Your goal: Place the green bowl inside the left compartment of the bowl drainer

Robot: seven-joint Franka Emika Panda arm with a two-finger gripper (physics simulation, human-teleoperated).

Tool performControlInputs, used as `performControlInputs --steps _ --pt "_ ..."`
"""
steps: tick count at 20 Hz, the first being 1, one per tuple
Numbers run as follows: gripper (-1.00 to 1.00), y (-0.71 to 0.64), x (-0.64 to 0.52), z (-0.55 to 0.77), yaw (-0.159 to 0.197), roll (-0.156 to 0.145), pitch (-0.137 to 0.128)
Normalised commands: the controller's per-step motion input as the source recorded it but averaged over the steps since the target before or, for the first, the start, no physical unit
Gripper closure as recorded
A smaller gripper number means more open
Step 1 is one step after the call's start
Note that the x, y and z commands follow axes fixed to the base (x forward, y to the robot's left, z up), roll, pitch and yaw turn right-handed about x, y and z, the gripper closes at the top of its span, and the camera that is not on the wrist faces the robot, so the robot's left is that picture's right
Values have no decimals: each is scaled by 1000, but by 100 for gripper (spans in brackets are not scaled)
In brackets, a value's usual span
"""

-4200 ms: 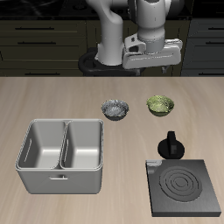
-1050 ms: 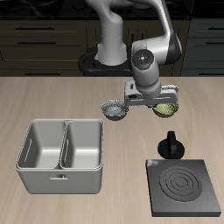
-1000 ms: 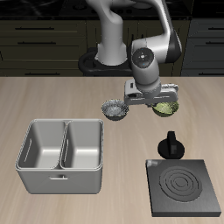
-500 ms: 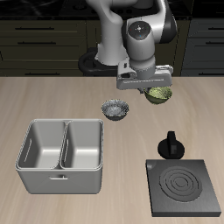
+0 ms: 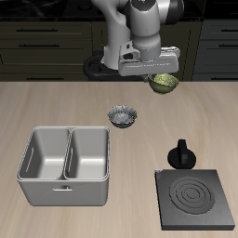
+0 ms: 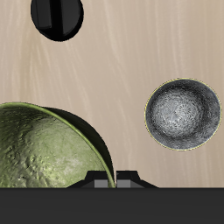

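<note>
1. From the outside view I see my arm raised above the back of the bench (image 5: 56,107), my claw (image 5: 160,76) clamped on the rim of the green bowl (image 5: 164,84) — the bowl hangs in the air, clear of the wood.
2. That same view shows the bowl drainer (image 5: 65,165) near the bench's front edge, well apart from the bowl; its two grey wells stand side by side, and the left compartment (image 5: 89,153) holds nothing.
3. Only the outside view shows the drainer and the flat black plate with rings (image 5: 194,199), which never enter my wrist view.
4. My wrist view gives what the outside one cannot — a close look into the green bowl (image 6: 44,149): an olive, mottled, yellowish-speckled inside with a thin bright rim, tilted against my claw's dark body.
5. Below it on the wood, the wrist view shows the grey patterned bowl (image 6: 183,114) as a round, grainy silver dish with a pale green edge; outside, it sits (image 5: 123,116) between me and the drainer.
6. A black knobbed object (image 5: 181,154) stands just behind the plate; my wrist view catches it (image 6: 58,16) from above as a dark disc.
</note>
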Motion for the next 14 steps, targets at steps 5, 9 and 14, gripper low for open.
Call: performControlInputs --steps 5,9,14 --pt "100 -172 2 105 7 -10 -5" --pt "100 -481 -78 225 -29 -40 -21" --pt "100 -474 -154 319 15 -64 -65"
